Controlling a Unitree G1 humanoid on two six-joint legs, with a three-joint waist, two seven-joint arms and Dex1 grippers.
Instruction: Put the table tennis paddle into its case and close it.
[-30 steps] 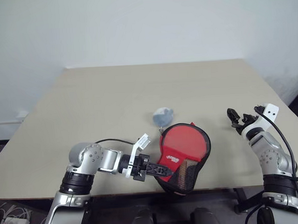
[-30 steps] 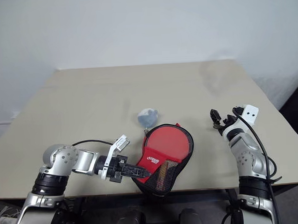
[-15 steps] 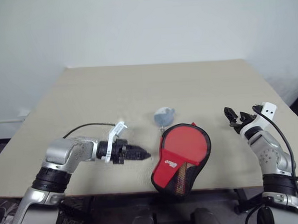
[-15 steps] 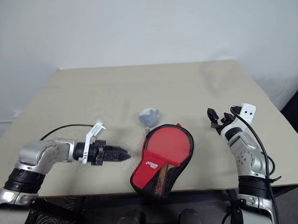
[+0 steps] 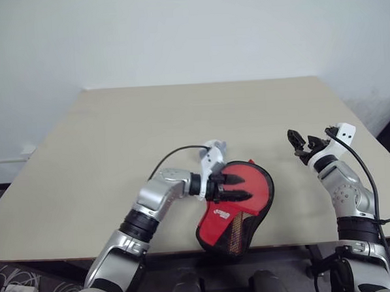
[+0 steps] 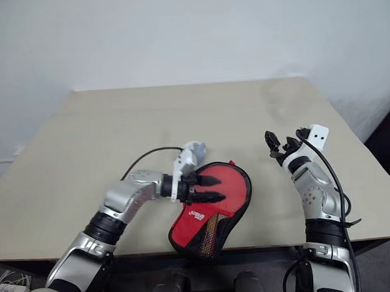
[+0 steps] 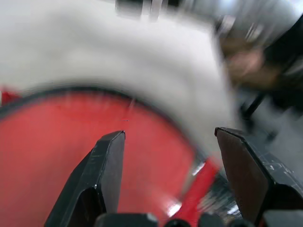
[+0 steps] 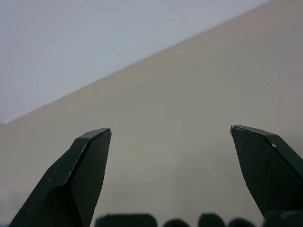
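Note:
The case [image 5: 249,205] lies flat near the table's front edge, red side up, with a white logo, a mesh panel and black edging. Its narrow end reaches the table edge. The table tennis paddle is hidden; I cannot tell whether it is inside. My left gripper [image 5: 238,187] hovers open over the round red face, pointing right, with nothing between its fingers [image 7: 110,161]. Whether they touch the fabric I cannot tell. My right gripper [image 5: 302,140] is open in the air to the right of the case, well clear of it, its fingertips [image 8: 90,156] wide apart over bare table.
The beige table [image 5: 148,122] stretches wide behind and to the left of the case. A small grey lump [image 5: 216,145] peeks out behind my left wrist, just beyond the case. A black cable loops from my left forearm over the table.
My left gripper let go of the case's lower edge, drew back left, then swung in over the red face with its wrist rolled. The case dropped flat. My right gripper moved slightly left and up.

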